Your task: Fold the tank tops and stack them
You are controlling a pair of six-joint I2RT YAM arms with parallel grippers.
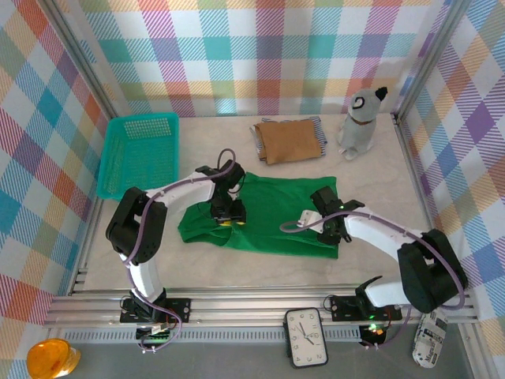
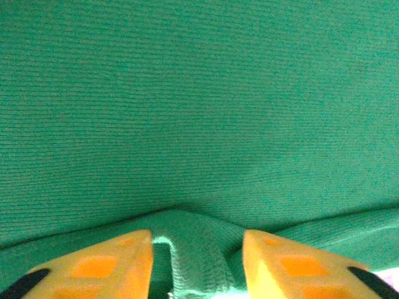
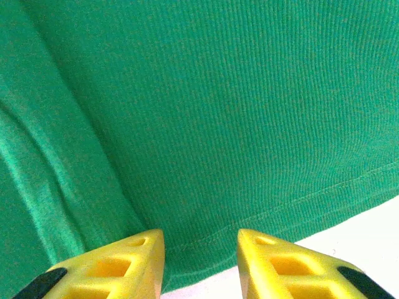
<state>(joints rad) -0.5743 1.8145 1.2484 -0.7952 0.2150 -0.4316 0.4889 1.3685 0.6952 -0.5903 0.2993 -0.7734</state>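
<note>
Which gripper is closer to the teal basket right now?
Left. The left gripper is over the left part of the green tank top, just right of the teal basket. The right gripper is at the top's right edge, farther off.

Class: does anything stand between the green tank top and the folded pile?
Nothing visible: bare table lies between the green tank top and the folded tan top; the dog figurine stands right of it.
</note>
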